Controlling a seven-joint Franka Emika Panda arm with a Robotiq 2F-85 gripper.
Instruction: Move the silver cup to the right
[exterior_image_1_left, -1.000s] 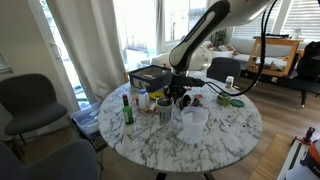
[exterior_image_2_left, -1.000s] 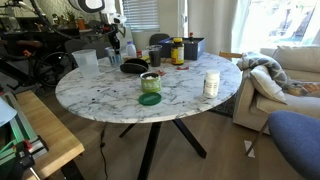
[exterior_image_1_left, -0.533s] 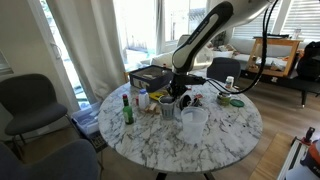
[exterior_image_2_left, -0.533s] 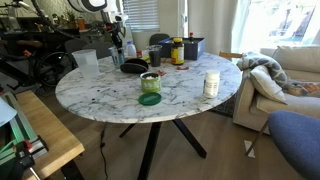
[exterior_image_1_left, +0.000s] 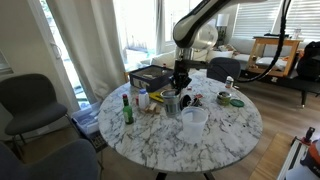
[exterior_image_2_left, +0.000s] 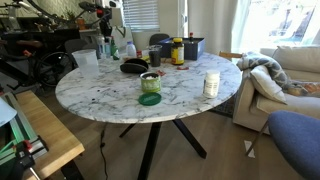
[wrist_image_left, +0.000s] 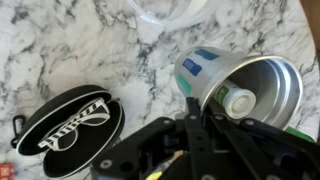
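The silver cup (wrist_image_left: 262, 88) fills the upper right of the wrist view, tilted, with its metal inside showing and a green-blue label on its wall. A small white-capped bottle (wrist_image_left: 236, 101) shows against its opening. My gripper (wrist_image_left: 192, 118) has its black fingers together at the cup's near rim and appears shut on it. In an exterior view the gripper (exterior_image_1_left: 180, 90) hangs over the cup (exterior_image_1_left: 172, 103) near the table's middle. In an exterior view the gripper (exterior_image_2_left: 106, 42) is at the far left of the table, and the cup is hard to make out there.
A translucent white tub (exterior_image_1_left: 193, 122) stands just in front of the cup. A black oval case (wrist_image_left: 70, 125) lies beside it. A green bottle (exterior_image_1_left: 127, 108), a black box (exterior_image_1_left: 150, 78), a green-lidded jar (exterior_image_2_left: 150, 82) and a short white bottle (exterior_image_2_left: 211, 84) share the marble table (exterior_image_2_left: 180, 105).
The arm has straightened upward and the gripper sits higher over the table than before. The cup's spot by the tub looks slightly shifted.
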